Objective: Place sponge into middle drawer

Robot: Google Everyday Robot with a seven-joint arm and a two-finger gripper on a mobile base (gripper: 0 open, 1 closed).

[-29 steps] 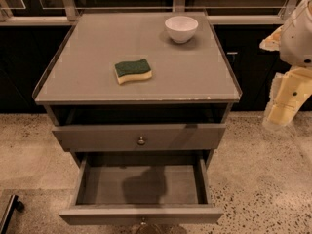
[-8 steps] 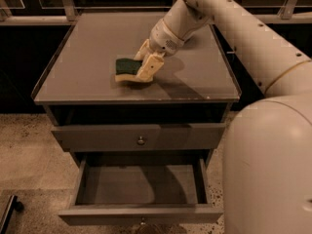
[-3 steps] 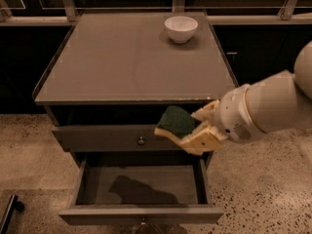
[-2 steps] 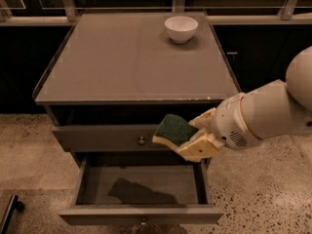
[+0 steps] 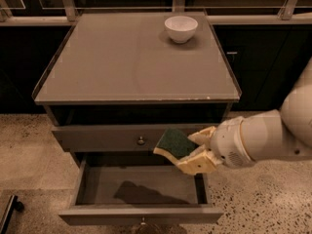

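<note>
My gripper [image 5: 195, 149] comes in from the right on a white arm and is shut on the sponge [image 5: 173, 143], dark green on top with pale yellow foam below. It holds the sponge in the air in front of the upper drawer's face, above the right part of the open middle drawer [image 5: 141, 184]. That drawer is pulled out, its flat grey tray bare except for the shadow of sponge and gripper.
A white bowl [image 5: 181, 29] stands at the back right of the grey tabletop [image 5: 122, 62]. The upper drawer [image 5: 112, 138] is shut, with a small round knob [image 5: 141, 141]. Speckled floor lies around the cabinet; dark cabinets stand behind.
The gripper lifted the sponge off the tabletop, carried it over the front edge, and has lowered it toward the open drawer.
</note>
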